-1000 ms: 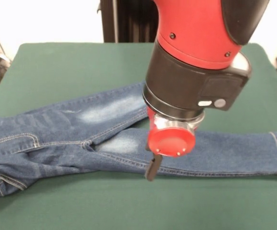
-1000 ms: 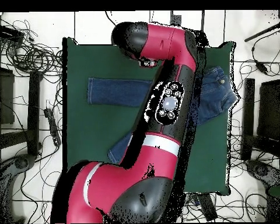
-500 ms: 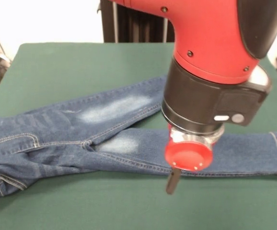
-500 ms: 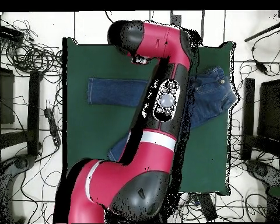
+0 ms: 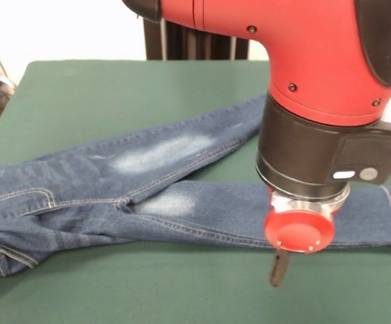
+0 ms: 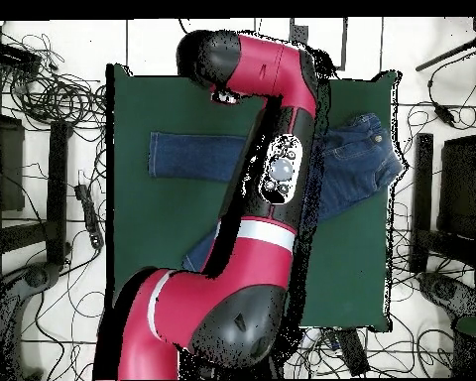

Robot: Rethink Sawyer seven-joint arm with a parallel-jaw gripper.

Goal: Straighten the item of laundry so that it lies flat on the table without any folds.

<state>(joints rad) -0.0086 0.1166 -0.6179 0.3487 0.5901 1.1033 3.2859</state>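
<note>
Gripper [image 5: 278, 268]: we hang it low over the table [image 5: 114, 88] near its front edge, beside one leg; its opening we cannot tell. Jeans [image 5: 148, 182]: legs splayed across the table's middle, waistband bunched at an end; grip the hem, draw outward. Room: cables around.

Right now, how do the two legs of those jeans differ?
The front leg lies straight along the table's near edge, its hem showing; the back leg slants away, its end hidden behind the arm. The pincer hangs beside the front leg only. Both show faded patches.
</note>
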